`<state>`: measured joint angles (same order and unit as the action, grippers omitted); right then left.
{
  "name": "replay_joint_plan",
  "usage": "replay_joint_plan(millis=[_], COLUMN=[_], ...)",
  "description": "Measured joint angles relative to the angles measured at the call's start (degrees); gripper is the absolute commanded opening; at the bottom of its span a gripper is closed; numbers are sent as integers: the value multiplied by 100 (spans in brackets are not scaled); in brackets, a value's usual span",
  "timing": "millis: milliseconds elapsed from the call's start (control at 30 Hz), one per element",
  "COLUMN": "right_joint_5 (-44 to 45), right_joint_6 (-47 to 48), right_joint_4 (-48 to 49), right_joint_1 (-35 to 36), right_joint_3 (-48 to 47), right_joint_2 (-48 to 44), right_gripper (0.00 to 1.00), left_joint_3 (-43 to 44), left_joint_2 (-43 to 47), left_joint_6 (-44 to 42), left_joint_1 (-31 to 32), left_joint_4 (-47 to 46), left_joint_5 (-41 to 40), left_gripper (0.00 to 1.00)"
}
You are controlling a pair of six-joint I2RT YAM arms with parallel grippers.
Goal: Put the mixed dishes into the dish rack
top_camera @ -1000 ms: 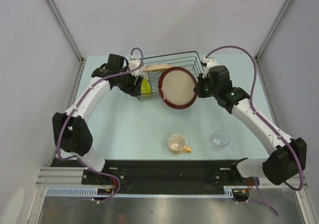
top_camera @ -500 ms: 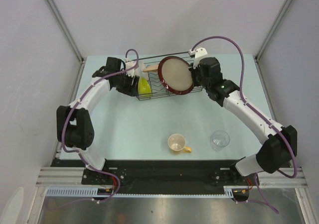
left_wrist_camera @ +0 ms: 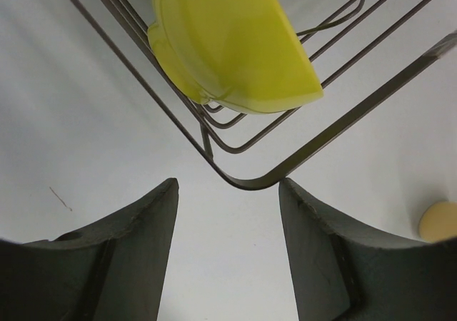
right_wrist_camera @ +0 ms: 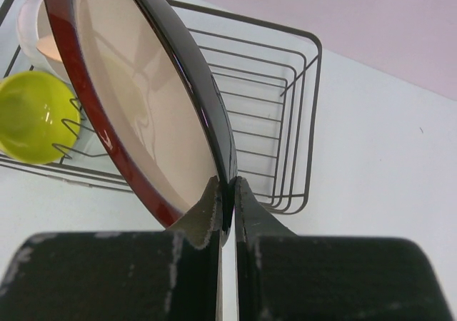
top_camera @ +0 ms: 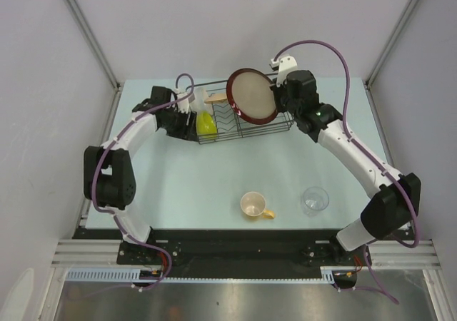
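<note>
The black wire dish rack (top_camera: 230, 126) stands at the back of the table. My right gripper (top_camera: 280, 98) is shut on the rim of the dark-red-rimmed tan plate (top_camera: 253, 96), which hangs on edge, tilted, above the rack's right half. The wrist view shows the plate (right_wrist_camera: 136, 100) pinched between the fingers (right_wrist_camera: 227, 192), with the rack (right_wrist_camera: 300, 121) below. A lime-green bowl (top_camera: 206, 123) lies in the rack's left end, and a white bowl (right_wrist_camera: 30, 21) lies behind it. My left gripper (left_wrist_camera: 228, 192) stands open just outside the rack's front-left corner (left_wrist_camera: 246, 182), holding nothing.
A cream cup with a yellow handle (top_camera: 254, 205) and a small clear glass (top_camera: 315, 200) stand on the near part of the table. A beige plate edge (top_camera: 218, 98) shows in the rack's back left. Walls close in on both sides.
My right arm has lifted the plate from the rack's front edge up and back over the rack. The left gripper has moved down by the rack's corner.
</note>
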<state>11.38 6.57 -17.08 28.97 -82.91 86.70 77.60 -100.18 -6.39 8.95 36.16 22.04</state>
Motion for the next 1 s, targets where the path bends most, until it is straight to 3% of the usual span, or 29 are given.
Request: replay_joint_plan(millis=[433, 1000], right_joint_5=[-15, -22], right_joint_6=[13, 11], right_joint_4=[-282, -295], right_joint_1=[4, 4], right_joint_3=[-164, -164], right_joint_2=[133, 160], right_gripper=[0, 0], left_joint_3=[208, 326], left_joint_2=[-61, -116], left_joint_6=[308, 385], left_joint_1=[-278, -466], left_joint_4=[160, 98], left_joint_5=[1091, 866], left_gripper=[64, 61])
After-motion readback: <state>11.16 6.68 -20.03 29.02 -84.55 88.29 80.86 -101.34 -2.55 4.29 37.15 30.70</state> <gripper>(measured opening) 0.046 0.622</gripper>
